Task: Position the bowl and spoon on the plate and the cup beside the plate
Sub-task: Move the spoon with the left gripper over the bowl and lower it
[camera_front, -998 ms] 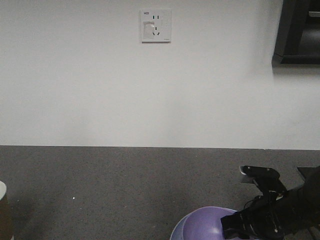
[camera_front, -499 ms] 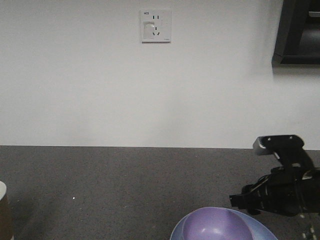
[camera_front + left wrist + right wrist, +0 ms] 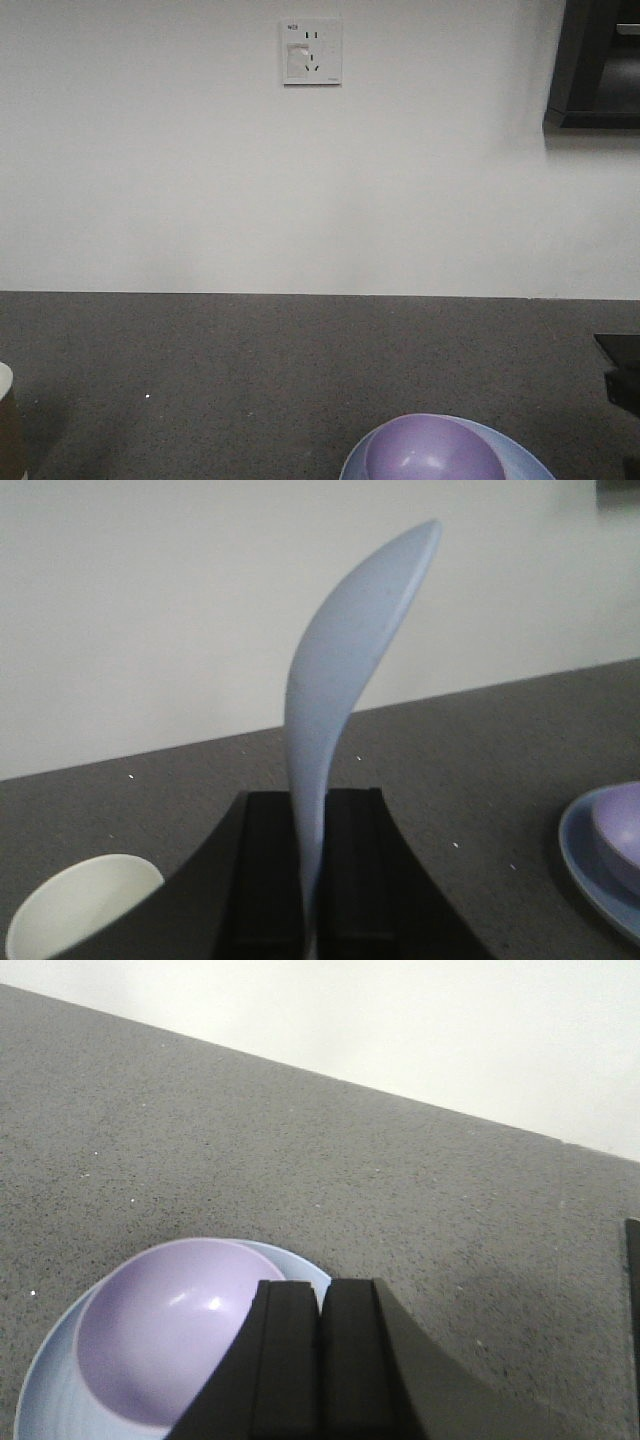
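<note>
The lavender bowl [image 3: 430, 450] sits inside the pale blue plate [image 3: 525, 462] at the bottom of the front view. In the right wrist view my right gripper [image 3: 322, 1285] is shut with nothing between its fingers. It hovers off to the right of the bowl [image 3: 160, 1330] and plate [image 3: 305, 1272]. My left gripper [image 3: 310, 800] is shut on the handle of the pale blue spoon [image 3: 345, 660], whose scoop points up. The cup [image 3: 80, 905] shows its white inside at the lower left of that view. The plate [image 3: 585, 855] and bowl [image 3: 620, 830] lie to the right.
Everything rests on a dark grey speckled tabletop [image 3: 250, 370] against a white wall with a socket [image 3: 311, 50]. A dark monitor corner [image 3: 600, 60] hangs at the upper right. A dark shape [image 3: 622, 375] cuts in at the right edge. The cup's rim [image 3: 5, 375] shows at the far left.
The right arm lifted away from the bowl and drew off to the right, almost out of the front view. The bowl stays in the plate.
</note>
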You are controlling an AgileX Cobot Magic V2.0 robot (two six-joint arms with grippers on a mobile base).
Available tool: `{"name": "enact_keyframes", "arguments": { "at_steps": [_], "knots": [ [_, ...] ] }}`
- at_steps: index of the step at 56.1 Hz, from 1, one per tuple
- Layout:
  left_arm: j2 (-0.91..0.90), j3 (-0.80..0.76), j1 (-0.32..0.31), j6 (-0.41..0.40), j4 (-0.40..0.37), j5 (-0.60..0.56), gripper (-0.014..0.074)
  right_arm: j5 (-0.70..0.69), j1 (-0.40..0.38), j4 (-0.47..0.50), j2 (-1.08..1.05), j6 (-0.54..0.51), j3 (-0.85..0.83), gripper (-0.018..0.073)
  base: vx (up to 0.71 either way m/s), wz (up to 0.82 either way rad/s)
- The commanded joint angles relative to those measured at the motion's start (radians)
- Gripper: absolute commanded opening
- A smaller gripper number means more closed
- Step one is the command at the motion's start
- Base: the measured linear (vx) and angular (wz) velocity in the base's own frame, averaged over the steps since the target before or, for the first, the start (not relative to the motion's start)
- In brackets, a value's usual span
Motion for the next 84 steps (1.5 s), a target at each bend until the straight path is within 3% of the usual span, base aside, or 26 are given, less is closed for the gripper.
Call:
{"name": "enact_keyframes", "arguments": {
  "at_steps": [1,7,13,24,35,46,60,71,79,84],
  "knots": [
    [0.087,-0.108,-0.005,0.000,-0.027,0.042,0.0003,-0.125,-0.005,-0.008,-0.093,0.004,0.081,-0.0010,0.00,0.00],
    [0.209,-0.213,-0.011,0.000,-0.044,0.139,0.0003,-0.166,-0.005,-0.018,-0.179,0.004,0.179,-0.0009,0.00,0.00],
    [0.346,-0.297,-0.060,0.029,-0.086,0.192,0.0003,-0.194,-0.005,-0.018,-0.229,0.004,0.237,-0.0008,0.00,0.00],
    [0.554,-0.388,-0.222,0.039,-0.137,0.239,0.0003,-0.198,-0.005,-0.018,-0.240,0.004,0.257,-0.0008,0.00,0.00],
    [0.765,-0.474,-0.389,-0.032,-0.133,0.237,0.0003,-0.210,-0.005,-0.018,-0.240,0.003,0.256,-0.0008,0.00,0.00],
    [0.952,-0.621,-0.511,-0.083,-0.132,0.271,0.0003,-0.211,-0.005,-0.022,-0.240,0.000,0.256,-0.0008,0.00,0.00],
    [1.150,-0.841,-0.597,-0.161,-0.117,0.353,0.0003,-0.217,-0.005,-0.050,-0.240,0.000,0.256,-0.0008,0.00,0.00],
    [1.257,-0.937,-0.626,-0.250,-0.051,0.370,0.0017,-0.217,-0.005,-0.052,-0.240,0.000,0.256,-0.0008,0.00,0.00],
    [1.292,-0.958,-0.642,-0.257,-0.043,0.373,0.0097,-0.217,-0.005,-0.052,-0.240,0.000,0.256,-0.0008,0.00,0.00],
    [1.300,-0.958,-0.652,-0.254,-0.044,0.372,0.0192,-0.217,-0.005,-0.052,-0.240,0.000,0.256,-0.0008,0.00,0.00]
  ]
}}
